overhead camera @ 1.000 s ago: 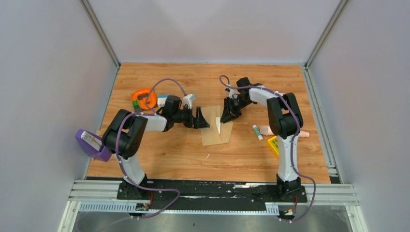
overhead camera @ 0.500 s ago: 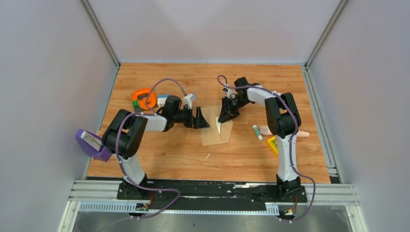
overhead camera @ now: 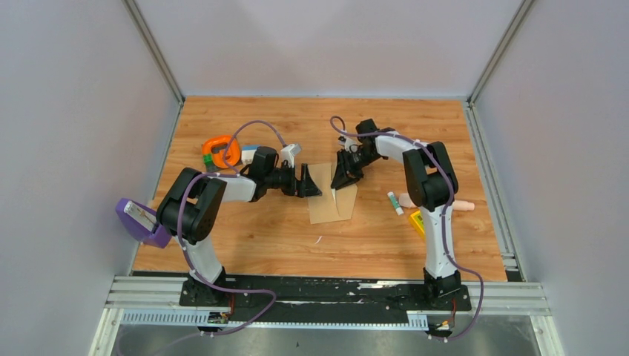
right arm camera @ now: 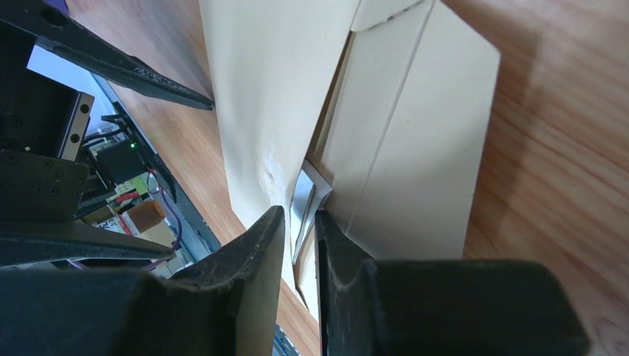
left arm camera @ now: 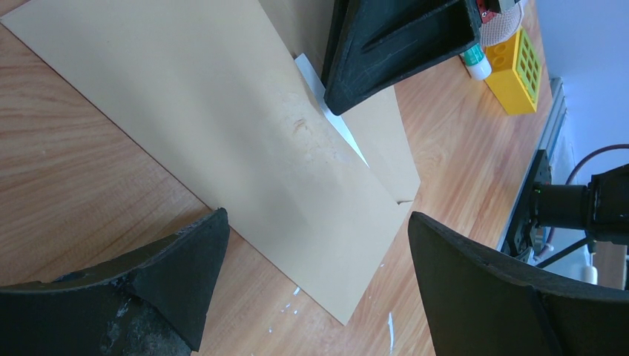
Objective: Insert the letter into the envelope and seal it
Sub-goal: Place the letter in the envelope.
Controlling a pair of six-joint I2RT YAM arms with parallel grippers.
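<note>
The tan envelope (overhead camera: 326, 209) lies flat on the wooden table between the two arms, its body (right arm camera: 415, 148) and its wide flap (left arm camera: 222, 111) spread out. A pale corner of the letter (overhead camera: 334, 196) pokes out from the seam between flap and body (left arm camera: 337, 126). My right gripper (overhead camera: 338, 183) leans down onto that seam, its fingers nearly together with the letter's corner (right arm camera: 303, 194) running into the narrow gap (right arm camera: 300, 213). Most of the letter is hidden inside. My left gripper (overhead camera: 317, 182) stands wide open low over the envelope's left edge (left arm camera: 317, 219), holding nothing.
An orange tape roll (overhead camera: 221, 150) sits behind the left arm and a purple holder (overhead camera: 141, 221) at the table's left edge. A glue stick (overhead camera: 394, 202), a pink item (overhead camera: 407, 199) and a yellow block (overhead camera: 418, 222) lie right of the envelope.
My right gripper has shifted a little to the left over the envelope, and the exposed sliver of letter looks shorter. The left arm has not moved.
</note>
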